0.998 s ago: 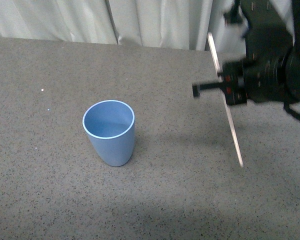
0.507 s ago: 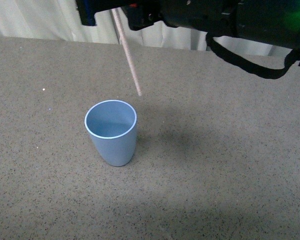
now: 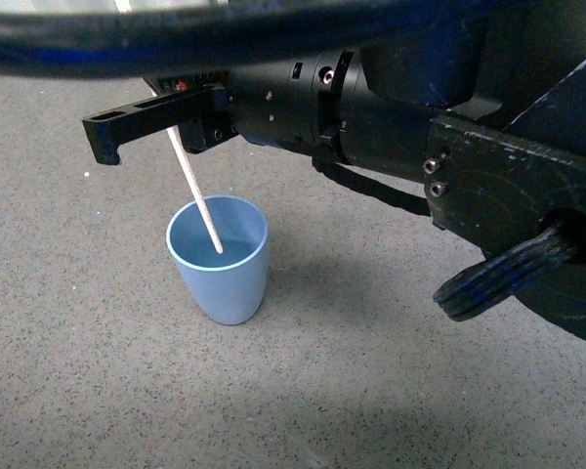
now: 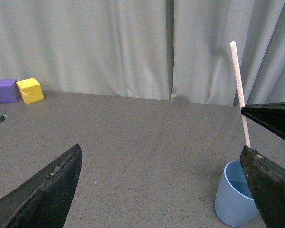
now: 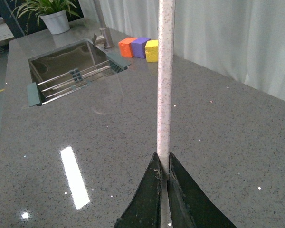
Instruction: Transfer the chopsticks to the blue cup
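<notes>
Now the right gripper has its jaws pinching the chopsticks partway up. The stick leans toward 11 o'clock, its lower tip inside the blue cup, which stands upright on the counter. The left gripper has its jaws spread wide well back from the cup, holding nothing.

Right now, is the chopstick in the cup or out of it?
Partly in, it seems: the chopstick, held by the right gripper, has its tip within the cup.
</notes>
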Robot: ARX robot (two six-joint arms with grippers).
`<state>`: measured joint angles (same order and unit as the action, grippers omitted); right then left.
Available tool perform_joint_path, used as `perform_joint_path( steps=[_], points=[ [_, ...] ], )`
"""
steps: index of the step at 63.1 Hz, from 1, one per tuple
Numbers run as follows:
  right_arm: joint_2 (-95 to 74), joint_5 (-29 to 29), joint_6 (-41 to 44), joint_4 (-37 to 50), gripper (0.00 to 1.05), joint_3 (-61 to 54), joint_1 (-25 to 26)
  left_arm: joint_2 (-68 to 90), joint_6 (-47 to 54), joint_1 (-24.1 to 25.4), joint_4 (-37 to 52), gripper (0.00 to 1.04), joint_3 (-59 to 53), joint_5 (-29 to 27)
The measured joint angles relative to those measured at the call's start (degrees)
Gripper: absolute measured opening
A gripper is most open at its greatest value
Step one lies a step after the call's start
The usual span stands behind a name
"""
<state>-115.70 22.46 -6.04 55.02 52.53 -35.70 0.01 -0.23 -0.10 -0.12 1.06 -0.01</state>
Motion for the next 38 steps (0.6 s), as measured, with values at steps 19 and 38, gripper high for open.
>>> perform_joint_path(
  steps=[19,38],
  points=[
    [-0.83,-1.49,0.02,-0.22,0.01,-0.66,-0.11,0.00,0.00,0.00,0.00,0.98,0.00,0.00],
    [-0.92,-2.54,0.68,0.39,0.01,-2.60,-0.26,0.00,0.00,0.00,0.00,0.98,0.00,0.00]
  ],
)
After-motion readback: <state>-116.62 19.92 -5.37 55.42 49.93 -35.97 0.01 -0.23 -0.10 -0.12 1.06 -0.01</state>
